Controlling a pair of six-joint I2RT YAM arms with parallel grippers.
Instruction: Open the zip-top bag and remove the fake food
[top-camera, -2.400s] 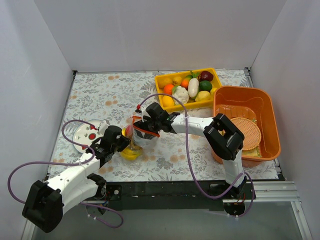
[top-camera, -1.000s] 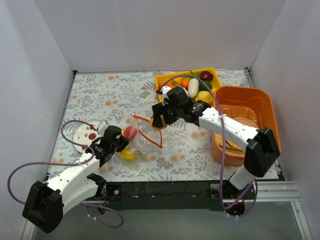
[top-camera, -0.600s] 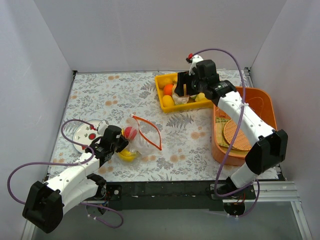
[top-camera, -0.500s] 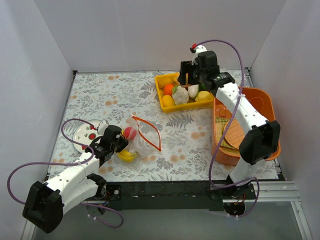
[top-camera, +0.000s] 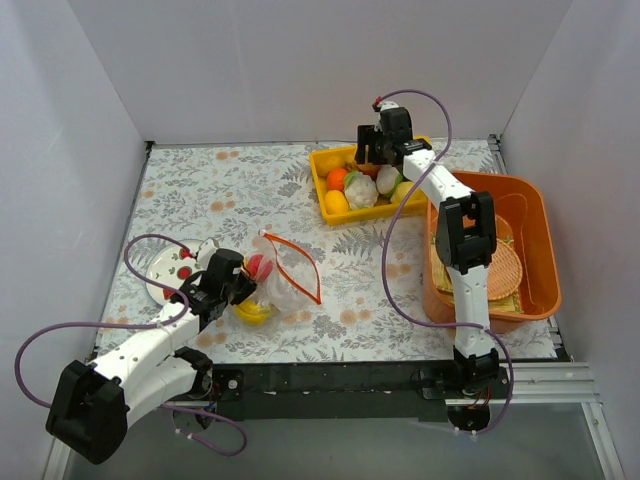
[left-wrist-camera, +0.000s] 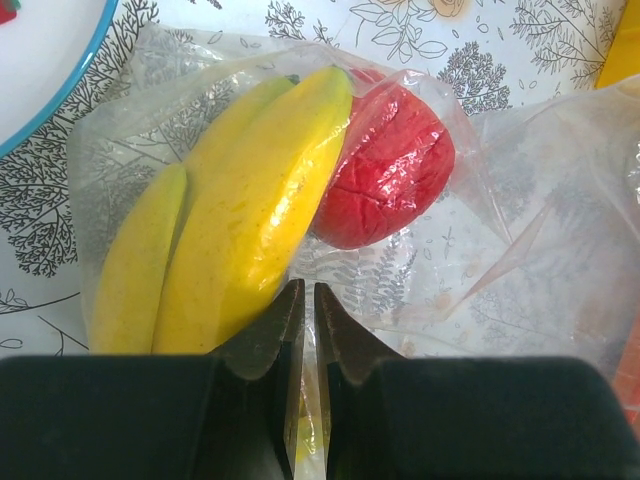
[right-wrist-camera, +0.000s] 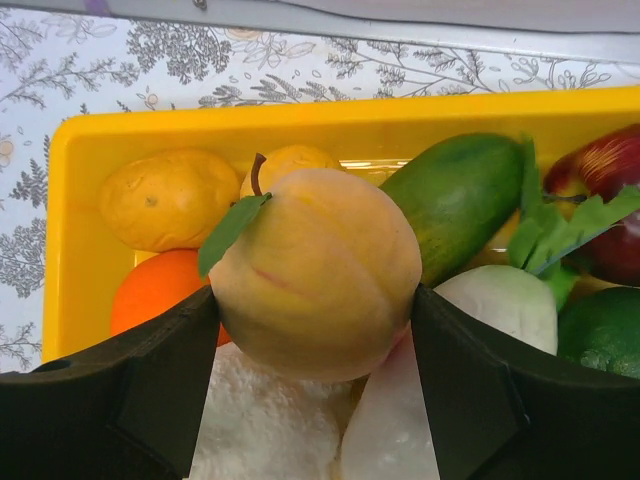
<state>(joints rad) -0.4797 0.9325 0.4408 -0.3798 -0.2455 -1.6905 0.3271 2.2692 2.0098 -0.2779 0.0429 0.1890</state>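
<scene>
1. While my right claw (right-wrist-camera: 315, 298) spans wide round the peach (right-wrist-camera: 310, 260) above the tray (right-wrist-camera: 300, 115) at 1 o'clock, I'd part the fingers only once it is low, since a smooth round thing rolls.
2. My left claw (left-wrist-camera: 303, 300), almost closed, pinches the crinkly clear film of the bag (left-wrist-camera: 520, 230) at 7 o'clock.
3. Inside lie a glossy curved banana (left-wrist-camera: 250, 200) and a wrinkled red fruit (left-wrist-camera: 385, 170).

Overhead and near left wrist views share the zip-top bag (top-camera: 288, 281).
</scene>
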